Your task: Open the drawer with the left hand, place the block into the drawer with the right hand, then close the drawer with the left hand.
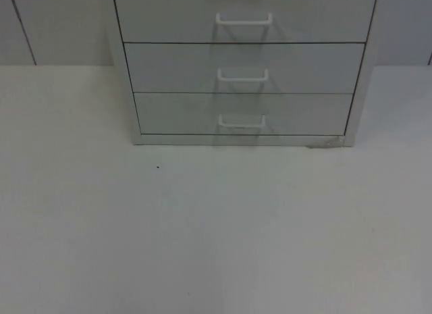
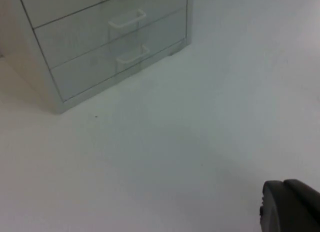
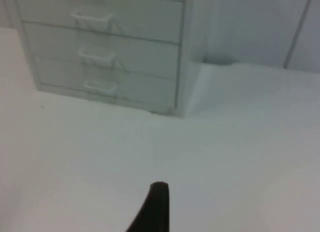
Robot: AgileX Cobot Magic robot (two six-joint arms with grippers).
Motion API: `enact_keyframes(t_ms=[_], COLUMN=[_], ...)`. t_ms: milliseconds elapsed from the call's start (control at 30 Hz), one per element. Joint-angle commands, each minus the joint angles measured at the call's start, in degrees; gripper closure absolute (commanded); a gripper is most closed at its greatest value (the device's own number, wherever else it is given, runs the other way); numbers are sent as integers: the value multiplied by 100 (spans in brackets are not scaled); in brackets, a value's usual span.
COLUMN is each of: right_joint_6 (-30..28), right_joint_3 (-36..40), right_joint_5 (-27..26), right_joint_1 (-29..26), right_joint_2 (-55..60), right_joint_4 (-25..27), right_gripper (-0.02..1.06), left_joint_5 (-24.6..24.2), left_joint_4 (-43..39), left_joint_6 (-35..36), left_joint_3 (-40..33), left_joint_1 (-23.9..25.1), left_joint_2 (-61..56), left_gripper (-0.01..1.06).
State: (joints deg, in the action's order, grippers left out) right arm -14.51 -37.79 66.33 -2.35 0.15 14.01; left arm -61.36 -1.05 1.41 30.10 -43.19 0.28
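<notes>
1. A pale grey drawer cabinet [image 1: 243,64] stood at the far side of the white table [image 1: 216,233], against the grey partition wall [image 1: 54,23].
2. All three of its drawers sat flush and closed: top drawer [image 1: 169,17], middle drawer [image 1: 175,67] and bottom drawer [image 1: 182,113], each with a white handle [image 1: 243,74].
3. I could not tell where the block was.
4. My left gripper [image 2: 290,207] hung above the table, well apart from the cabinet; its jaws were shut.
5. My right gripper [image 3: 156,209] waited likewise above the table, its jaws' state unclear.
6. A small dark speck [image 1: 158,167] lay on the table just before the cabinet.
</notes>
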Motion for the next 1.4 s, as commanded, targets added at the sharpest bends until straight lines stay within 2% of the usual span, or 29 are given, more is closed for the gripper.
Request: enact_keyframes(t_ms=[0,167,200,433,467,567,600,633,667,700,767,833,867,1233,1367], right_joint_6=[208,528,580,803,803,803,803,803,805,805,805,805,805,805,805], right_joint_3=[107,604,801,813,813,813,813,813,813,813,813,813,813,813,813], right_joint_5=[175,-169,-395,-430,-430,-430,-430,-430,-430,-430,-430,-430,-430,-430,-435], right_joint_1=[28,28,28,28,28,28,28,28,28,28,28,28,28,28,28], right_joint_2=[-15,-15,-15,-15,-15,-15,-15,-15,-15,-15,-15,-15,-15,-15,-15], right_joint_4=[-386,-803,-839,-988,-988,-988,-988,-988,-985,-985,-985,-985,-985,-985,-960], right_gripper=[23,23,23,23,23,23,23,23,23,22,10,6,-1,-1,-1], left_joint_5=[-246,-36,-36,-36,-36,-36,-36,-36,-36,-36,-36,-36,-36,-26,-26], left_joint_4=[-191,-289,-289,-289,-289,-289,-289,-289,-275,-274,-274,-274,-274,-274,-274], left_joint_6=[54,140,140,140,140,140,140,140,164,163,163,163,163,163,163], left_joint_3=[-29,-185,-185,-185,-185,-185,-185,-185,-185,-185,-185,-185,-185,-185,-185], left_joint_1=[-4,-4,-4,-4,-4,-4,-4,-4,-4,-4,-4,-4,-4,-4,294], left_joint_2=[-28,-28,-28,-28,-28,-28,-28,-28,-28,-28,-28,-28,-28,-28,-28], left_gripper=[105,105,105,103,97,42,42,17,0,0,0,0,0,0,0])
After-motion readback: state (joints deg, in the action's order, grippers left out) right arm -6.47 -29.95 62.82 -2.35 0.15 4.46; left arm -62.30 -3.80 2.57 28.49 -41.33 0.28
